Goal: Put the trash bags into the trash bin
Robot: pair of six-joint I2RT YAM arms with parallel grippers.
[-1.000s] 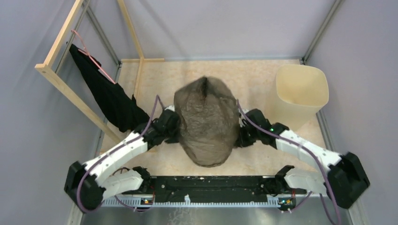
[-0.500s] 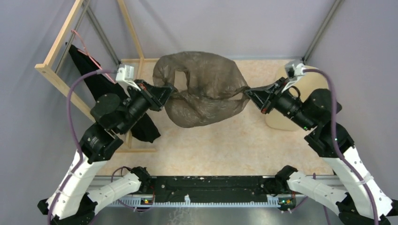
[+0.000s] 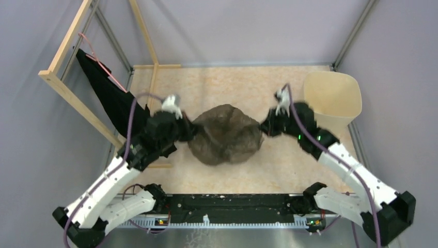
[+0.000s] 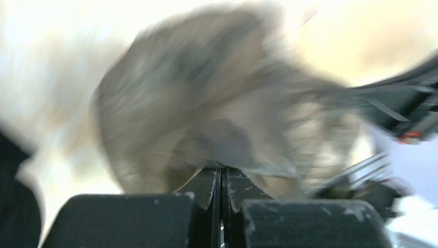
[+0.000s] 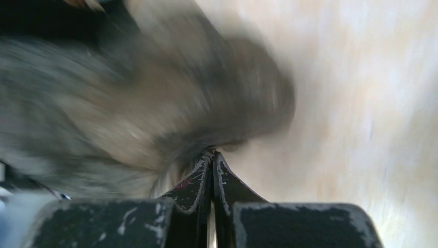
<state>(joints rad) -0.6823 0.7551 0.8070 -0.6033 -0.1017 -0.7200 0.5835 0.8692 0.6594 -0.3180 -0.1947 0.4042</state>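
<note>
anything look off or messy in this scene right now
Nothing looks spilled or torn. The oddity: the trash bag, pinched at opposite sides by the left gripper and right gripper, is puffed into a crumpled balloon away from the trash bin, not over it. Both wrist views are motion-blurred.

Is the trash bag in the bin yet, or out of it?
Out. The trash bag is bunched between the left tool and right tool, both shut on it, apart from the trash bin.
</note>
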